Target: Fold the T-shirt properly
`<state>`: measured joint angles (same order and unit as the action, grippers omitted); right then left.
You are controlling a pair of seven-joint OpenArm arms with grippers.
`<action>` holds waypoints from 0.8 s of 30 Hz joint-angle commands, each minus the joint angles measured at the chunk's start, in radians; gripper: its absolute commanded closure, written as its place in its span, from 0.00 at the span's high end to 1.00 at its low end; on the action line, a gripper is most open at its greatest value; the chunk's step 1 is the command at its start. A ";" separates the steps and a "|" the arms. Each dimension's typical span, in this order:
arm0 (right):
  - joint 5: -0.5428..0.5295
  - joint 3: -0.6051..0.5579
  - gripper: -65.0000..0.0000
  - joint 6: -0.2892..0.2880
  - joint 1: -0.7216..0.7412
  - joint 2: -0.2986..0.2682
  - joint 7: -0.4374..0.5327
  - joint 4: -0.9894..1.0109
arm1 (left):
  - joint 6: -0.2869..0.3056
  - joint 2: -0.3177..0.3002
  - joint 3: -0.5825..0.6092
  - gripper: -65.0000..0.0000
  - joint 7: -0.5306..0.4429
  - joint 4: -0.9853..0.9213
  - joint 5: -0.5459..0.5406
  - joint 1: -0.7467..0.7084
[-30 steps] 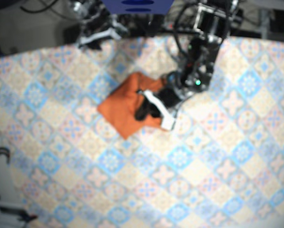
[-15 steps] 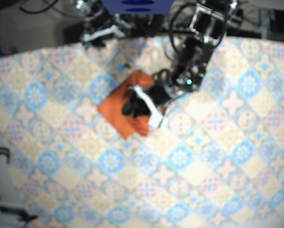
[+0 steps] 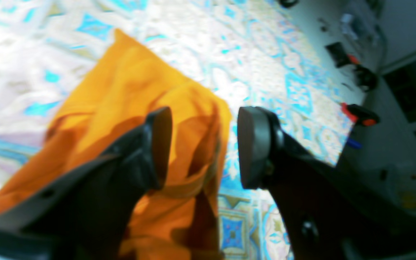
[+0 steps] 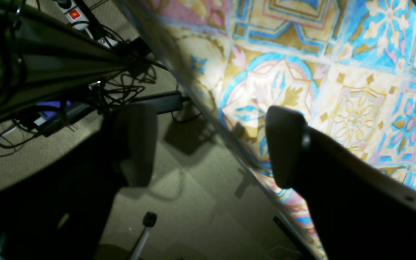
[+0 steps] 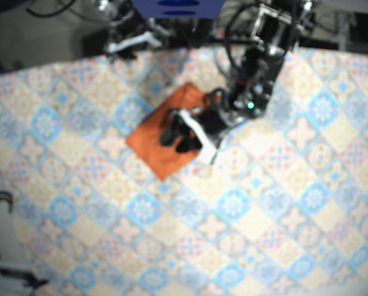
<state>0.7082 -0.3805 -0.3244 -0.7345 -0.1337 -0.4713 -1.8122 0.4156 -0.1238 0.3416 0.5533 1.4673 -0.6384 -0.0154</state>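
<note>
While seen from the left wrist, holds left gripper apart over the rumpled orange T-shirt on the patterned counter; from the right wrist, holds right gripper apart above the counter edge and floor; from base, places T-shirt upper-middle, under left gripper.

Our left arm reaches forward and angles down, the left gripper with its jaws about half open. Our right arm sits tucked back, the right gripper gaping.
</note>
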 commanded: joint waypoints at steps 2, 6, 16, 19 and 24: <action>0.001 -0.001 0.69 0.008 -0.009 0.001 0.013 -0.013 | 0.018 -0.018 -0.003 0.46 -0.020 0.089 -0.022 -0.005; 0.001 -0.001 0.69 0.008 -0.009 0.001 0.013 -0.014 | 0.018 -0.072 -0.008 0.46 0.037 0.209 -0.025 -0.044; 0.001 -0.001 0.69 0.008 -0.009 0.003 0.013 -0.013 | 0.018 -0.184 -0.149 0.46 0.047 0.382 -0.025 -0.271; 0.001 -0.001 0.69 0.008 -0.009 0.003 0.013 -0.013 | 0.018 -0.211 -0.203 0.46 0.044 0.396 -0.025 -0.343; 0.001 -0.001 0.69 0.008 -0.009 0.003 0.013 -0.011 | 0.022 -0.222 -0.307 0.46 0.038 0.396 -0.027 -0.449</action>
<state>0.7082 -0.3798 -0.3244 -0.7341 -0.1307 -0.4698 -1.8122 0.4259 -0.3408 0.0372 0.6167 1.8442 -0.6510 -0.4664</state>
